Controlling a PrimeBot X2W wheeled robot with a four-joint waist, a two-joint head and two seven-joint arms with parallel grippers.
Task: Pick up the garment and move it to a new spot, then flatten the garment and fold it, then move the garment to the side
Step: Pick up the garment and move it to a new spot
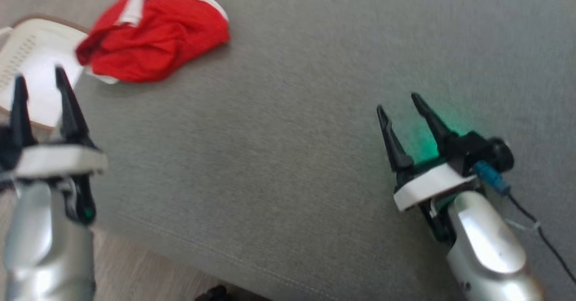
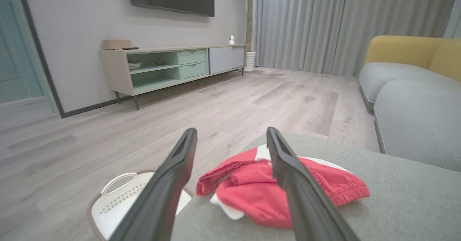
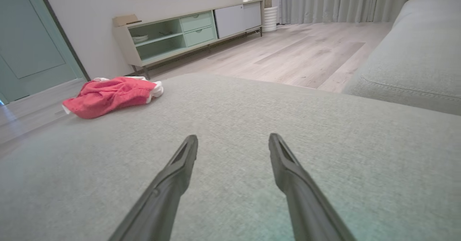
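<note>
The garment (image 1: 153,38) is a crumpled red piece with white trim, lying at the far left corner of the grey cushion (image 1: 306,125). My left gripper (image 1: 39,80) is open at the lower left, short of the garment and over the cushion's left edge, with nothing between its fingers. In the left wrist view the garment (image 2: 252,194) lies just beyond my open left gripper (image 2: 230,134). My right gripper (image 1: 397,102) is open over the right part of the cushion, far from the garment. The right wrist view shows the garment (image 3: 110,95) far off to the left of my right gripper (image 3: 233,140).
A white perforated basket (image 1: 31,62) stands on the floor beside the cushion's left corner, seen too in the left wrist view as a basket (image 2: 119,194). A grey and yellow sofa (image 2: 414,100) lies to the right. A low TV cabinet (image 2: 169,66) stands against the far wall across wooden floor.
</note>
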